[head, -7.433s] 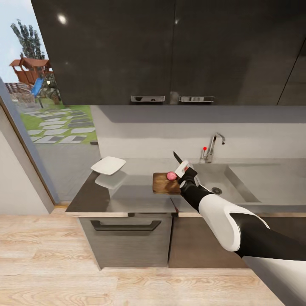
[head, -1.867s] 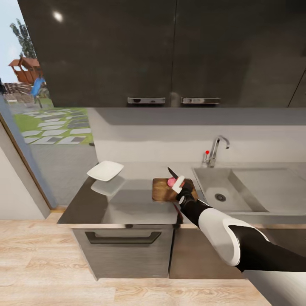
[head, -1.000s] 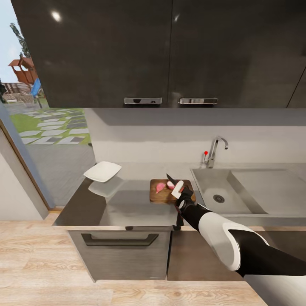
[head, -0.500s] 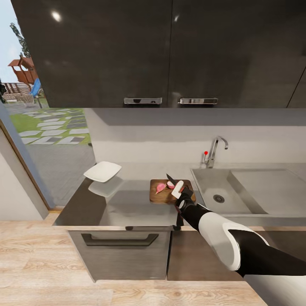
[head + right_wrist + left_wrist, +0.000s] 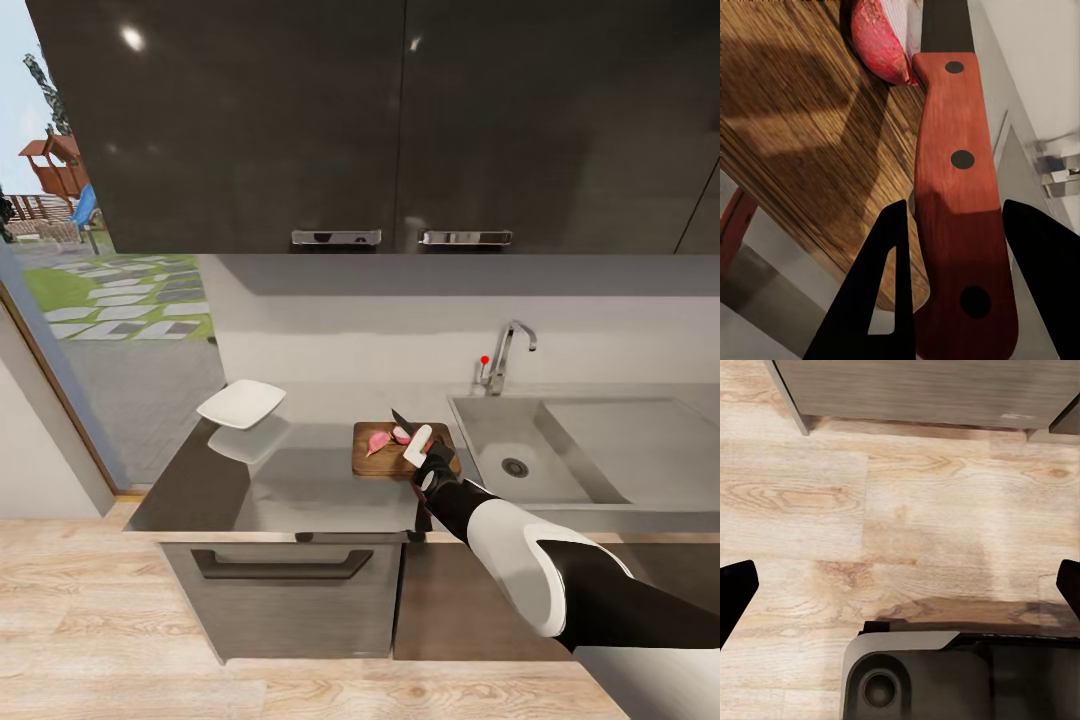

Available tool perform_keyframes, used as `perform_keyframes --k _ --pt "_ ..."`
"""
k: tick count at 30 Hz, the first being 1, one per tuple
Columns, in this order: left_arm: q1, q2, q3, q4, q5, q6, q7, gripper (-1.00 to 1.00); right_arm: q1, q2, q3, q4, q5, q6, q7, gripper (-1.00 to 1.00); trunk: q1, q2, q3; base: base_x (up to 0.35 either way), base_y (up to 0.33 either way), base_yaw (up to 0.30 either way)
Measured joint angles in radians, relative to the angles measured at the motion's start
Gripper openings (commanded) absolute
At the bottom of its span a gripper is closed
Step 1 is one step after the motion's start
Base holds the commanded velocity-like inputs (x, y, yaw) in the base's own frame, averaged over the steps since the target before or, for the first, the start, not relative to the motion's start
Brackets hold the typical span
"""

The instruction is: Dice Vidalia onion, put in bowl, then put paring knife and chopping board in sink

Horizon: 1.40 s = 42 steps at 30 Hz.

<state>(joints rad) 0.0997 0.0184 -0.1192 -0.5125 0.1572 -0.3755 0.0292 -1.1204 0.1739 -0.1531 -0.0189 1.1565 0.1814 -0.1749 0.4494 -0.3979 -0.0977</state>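
The dark brown chopping board point(image 5: 392, 458) lies on the grey countertop point(image 5: 300, 480) just left of the sink point(image 5: 500, 432). Two pink onion pieces point(image 5: 378, 441) rest on it, one of them point(image 5: 881, 37) against the blade. My right gripper point(image 5: 430, 466) is shut on the paring knife point(image 5: 958, 202), fingers on either side of its red-orange handle, and the dark blade point(image 5: 399, 420) points away over the board. The white bowl point(image 5: 241, 403) sits at the counter's far left. In the left wrist view my left gripper point(image 5: 900, 585) is open over the wood floor.
The chrome faucet point(image 5: 505, 356) with its red knob stands behind the sink, and the drainboard point(image 5: 640, 440) lies to its right. Dark upper cabinets point(image 5: 400, 120) hang overhead. A window opens at the left. My base point(image 5: 945, 675) sits below the left gripper.
The raised knife came down onto the whole onion, which now lies in two pieces. The camera shifted meanwhile. Nothing has moved in the last second.
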Motion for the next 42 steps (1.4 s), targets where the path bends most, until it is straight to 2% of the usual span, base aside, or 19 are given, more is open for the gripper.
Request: perform_keyframes --k 42 --pt "0.0 0.0 -0.001 0.001 0.0 0.0 0.0 1.0 0.0 0.0 0.0 0.0 0.0 0.0 0.0 -1.0 0.0 0.0 0.0 0.0 0.0 0.0"
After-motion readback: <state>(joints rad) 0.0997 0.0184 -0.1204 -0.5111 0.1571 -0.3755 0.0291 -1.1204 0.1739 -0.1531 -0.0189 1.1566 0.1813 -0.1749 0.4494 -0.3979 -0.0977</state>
